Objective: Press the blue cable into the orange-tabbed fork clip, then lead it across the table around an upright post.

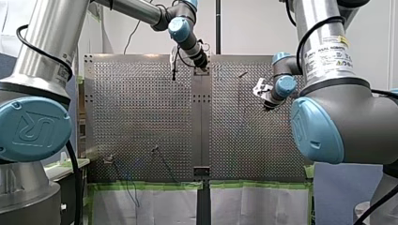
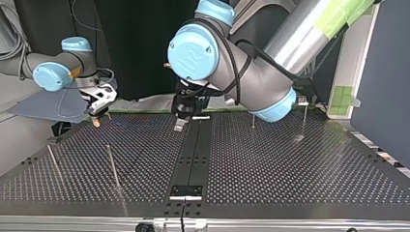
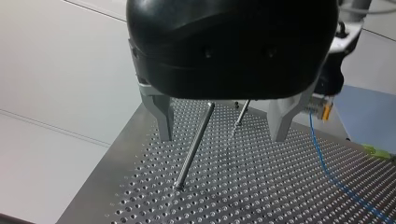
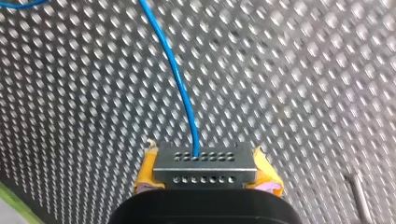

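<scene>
— So, what is the table (image 2: 290, 164) like?
— Flat sheet metal, shiny grey, drilled all over with small round holes. A smooth black strip (image 2: 193, 154) runs down its middle from edge to edge. Thin straight steel posts (image 2: 113, 166) stand up from it.
— And my left gripper (image 3: 222, 135)?
— A rounded black shell with two blunt bare-metal fingers (image 3: 161, 119). They stand wide apart, with nothing between them and touching nothing. They hang high above the table in the top view, at the black strip.
— My right gripper (image 4: 203, 161)?
— Yellow pads (image 4: 144, 175) on either side of a small metal block (image 4: 203, 169) with two rows of holes. It is closed on the blue cable (image 4: 175, 74), a thin, smooth, round wire that comes out at the block's middle and runs away over the holes in a gentle curve.
— Where is that?
— Over the table's far left corner in the top view, held above the sheet. In the left wrist view the cable drops from the pads to the table and lies along it.
</scene>
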`<action>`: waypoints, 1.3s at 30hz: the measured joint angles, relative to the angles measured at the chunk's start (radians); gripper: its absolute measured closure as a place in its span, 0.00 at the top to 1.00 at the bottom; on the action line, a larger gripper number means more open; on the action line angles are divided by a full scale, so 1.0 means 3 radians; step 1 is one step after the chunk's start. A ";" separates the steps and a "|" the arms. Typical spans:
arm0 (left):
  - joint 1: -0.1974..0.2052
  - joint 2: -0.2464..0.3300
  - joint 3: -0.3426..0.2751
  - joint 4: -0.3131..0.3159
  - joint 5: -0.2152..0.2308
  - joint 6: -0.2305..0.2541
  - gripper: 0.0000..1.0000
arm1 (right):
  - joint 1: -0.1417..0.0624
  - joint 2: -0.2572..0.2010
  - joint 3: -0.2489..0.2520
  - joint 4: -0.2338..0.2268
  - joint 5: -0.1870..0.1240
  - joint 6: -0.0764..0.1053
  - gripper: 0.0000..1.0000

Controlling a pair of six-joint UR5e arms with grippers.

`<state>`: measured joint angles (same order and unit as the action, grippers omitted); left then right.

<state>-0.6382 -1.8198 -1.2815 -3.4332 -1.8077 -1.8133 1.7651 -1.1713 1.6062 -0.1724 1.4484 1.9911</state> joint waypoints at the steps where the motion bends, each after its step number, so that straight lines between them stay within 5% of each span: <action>1: 0.0001 0.0000 0.0000 0.0000 0.0000 0.0000 1.00 | -0.0026 -0.0032 0.0030 -0.0002 0.0001 0.0013 0.00; 6: 0.0003 0.0000 0.0001 0.0000 0.0000 0.0005 1.00 | -0.0094 -0.0214 0.0114 -0.0015 0.0004 0.0064 0.00; 26: 0.0013 0.0000 0.0001 -0.0019 0.0000 0.0006 1.00 | -0.0059 -0.0943 0.0124 -0.0098 -0.0050 0.0081 0.00; 31: 0.0015 0.0000 0.0001 -0.0021 0.0000 0.0006 1.00 | -0.0050 -0.0986 0.0123 -0.0115 -0.0066 0.0079 0.00; 39: 0.0016 0.0000 0.0001 -0.0021 0.0000 0.0006 1.00 | -0.0024 -0.0981 0.0111 -0.0143 -0.0227 0.0077 0.00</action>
<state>-0.6334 -1.8198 -1.2811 -3.4394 -1.8077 -1.8116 1.7580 -1.4657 1.6394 -0.2154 1.3803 2.0142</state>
